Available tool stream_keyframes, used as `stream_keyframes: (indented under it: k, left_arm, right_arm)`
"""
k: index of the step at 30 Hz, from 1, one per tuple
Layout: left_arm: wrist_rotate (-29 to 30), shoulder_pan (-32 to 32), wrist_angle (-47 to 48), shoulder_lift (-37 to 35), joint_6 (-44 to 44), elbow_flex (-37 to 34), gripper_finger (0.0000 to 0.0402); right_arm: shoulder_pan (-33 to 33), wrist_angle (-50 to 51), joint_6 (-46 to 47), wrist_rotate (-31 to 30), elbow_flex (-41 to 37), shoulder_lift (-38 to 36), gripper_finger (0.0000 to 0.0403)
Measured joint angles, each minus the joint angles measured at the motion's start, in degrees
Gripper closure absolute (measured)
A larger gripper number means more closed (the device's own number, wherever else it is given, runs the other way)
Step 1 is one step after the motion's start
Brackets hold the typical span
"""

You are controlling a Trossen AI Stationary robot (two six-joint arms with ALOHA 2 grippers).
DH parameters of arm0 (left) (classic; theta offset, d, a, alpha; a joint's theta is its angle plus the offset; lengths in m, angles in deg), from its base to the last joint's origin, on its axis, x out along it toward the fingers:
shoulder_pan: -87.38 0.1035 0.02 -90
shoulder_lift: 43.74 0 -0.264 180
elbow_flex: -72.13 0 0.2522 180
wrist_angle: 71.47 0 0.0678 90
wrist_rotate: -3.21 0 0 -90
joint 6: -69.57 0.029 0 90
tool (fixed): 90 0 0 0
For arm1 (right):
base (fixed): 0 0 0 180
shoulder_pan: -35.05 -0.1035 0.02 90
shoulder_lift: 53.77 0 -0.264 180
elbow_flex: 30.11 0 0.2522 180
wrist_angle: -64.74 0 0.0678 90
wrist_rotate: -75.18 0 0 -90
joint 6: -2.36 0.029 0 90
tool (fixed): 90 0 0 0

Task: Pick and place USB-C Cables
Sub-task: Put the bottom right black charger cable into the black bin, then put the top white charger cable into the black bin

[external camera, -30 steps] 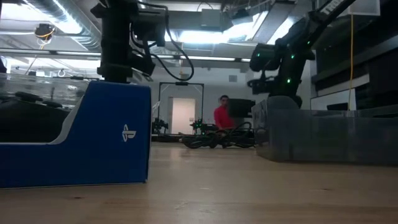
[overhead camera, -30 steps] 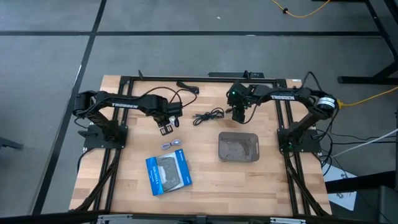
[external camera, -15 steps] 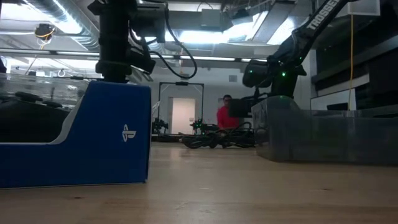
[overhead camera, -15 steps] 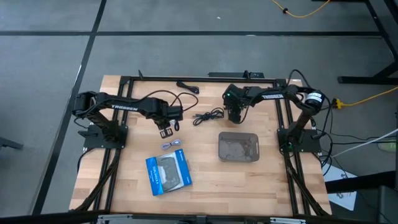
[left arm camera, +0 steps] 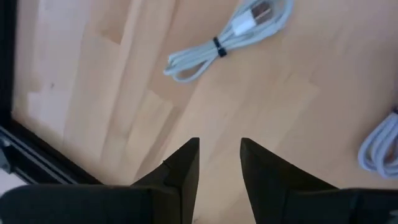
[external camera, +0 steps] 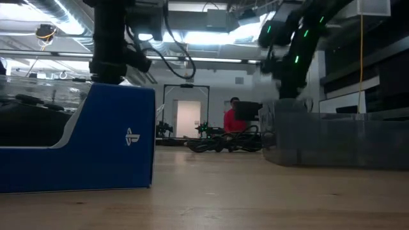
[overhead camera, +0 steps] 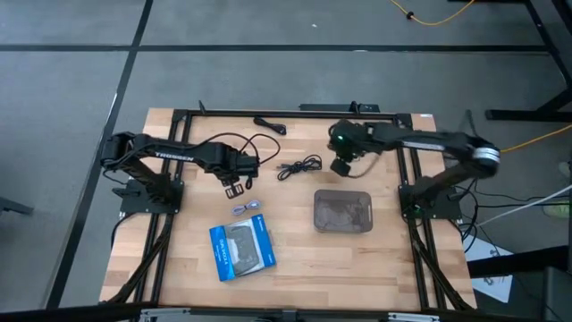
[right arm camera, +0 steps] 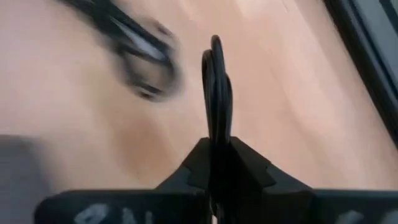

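Note:
A coiled black USB-C cable (overhead camera: 299,166) lies on the wooden table, left of my right gripper (overhead camera: 342,167). That gripper is shut on a thin black cord loop (right arm camera: 215,87) and hangs above the table, behind the grey bin (overhead camera: 342,193). Two bundled silvery-grey cables (left arm camera: 230,37) (left arm camera: 379,149) lie flat on the wood ahead of my left gripper (left arm camera: 219,146), which is open over bare table. In the high view the silvery cables (overhead camera: 248,208) lie just near-side of my left gripper (overhead camera: 234,189). Another black cord (overhead camera: 268,125) lies by the far edge. My right gripper pinches a narrow loop of thin black cord (right arm camera: 216,127) between its two shut fingers. The loop stands straight out past the fingertips, two strands side by side. The fingers point down at the table. Where the rest of the cord runs is hidden by the gripper.
A flat blue-and-grey package (overhead camera: 241,249) lies at the near left and fills the low view's left side (external camera: 77,137). The translucent grey bin (external camera: 339,137) stands on the right. Black frame rails (overhead camera: 295,112) border the table. A person in red (external camera: 229,118) is far behind.
My right gripper has shut its fingers and then risen quickly from beside the bin's far side, its arm stretching out. The coiled black cable on the table has stayed in place.

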Motion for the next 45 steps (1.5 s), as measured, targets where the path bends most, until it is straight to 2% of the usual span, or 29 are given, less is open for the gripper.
stream_keyframes:
  k: [4, 7, 11, 14, 16, 22, 26, 31, 36, 38, 45]
  left_arm:
    - [0.1, -0.8, -1.8, 0.1, 0.0, 0.0, 0.0292]
    - [0.2, -1.0, -3.7, 0.1, 0.0, 0.0, 0.0292]
    - [0.7, -1.0, -5.4, 0.1, 0.4, 0.0, 0.0291]
    - [1.3, -1.0, -5.7, 0.1, 0.5, 0.0, 0.0291]
    - [1.4, -1.0, -5.7, 0.1, 0.5, 0.0, 0.0292]
    - [1.6, -1.0, -5.8, 0.1, 0.6, 0.0, 0.0292]
    - [1.8, -0.7, -9.3, 0.1, 7.5, 0.0, 0.0292]
    - [-0.2, 2.4, -18.7, 0.6, 24.2, 0.1, 0.0292]
    - [-12.6, 9.2, -16.8, 5.0, 30.5, 0.0, 0.0292]
    - [-15.6, 11.6, -16.2, 7.6, 32.4, -0.7, 0.0292]
    - [-15.7, 15.9, -17.2, 13.3, 40.3, -0.9, 0.0292]
  right_arm:
    - [-7.9, -0.1, 10.6, 6.3, -1.2, -10.1, 0.0367]
    - [-16.0, 0.6, 18.3, 6.8, -2.9, -14.2, 0.0367]
    - [-25.0, 0.5, 27.2, 5.5, -5.6, -15.2, 0.0367]
    - [-28.3, -0.7, 31.8, 4.0, -7.0, -14.1, 0.0364]
    - [-29.3, -0.7, 33.9, 4.7, -7.8, -13.0, 0.0336]
    - [-29.8, -1.1, 34.5, 4.4, -8.4, -10.4, 0.0211]
    - [-28.8, -1.1, 34.5, 4.3, -8.2, -10.3, 0.0161]
    - [-28.0, -1.5, 32.5, 2.0, -6.8, -10.4, 0.0148]
    - [-27.9, -2.2, 29.8, 0.7, -6.5, -10.4, 0.0147]
    - [-27.9, -2.2, 29.3, 0.5, -6.5, -10.4, 0.0147]
    - [-27.9, -2.4, 28.1, 0.3, -6.5, -10.4, 0.0146]
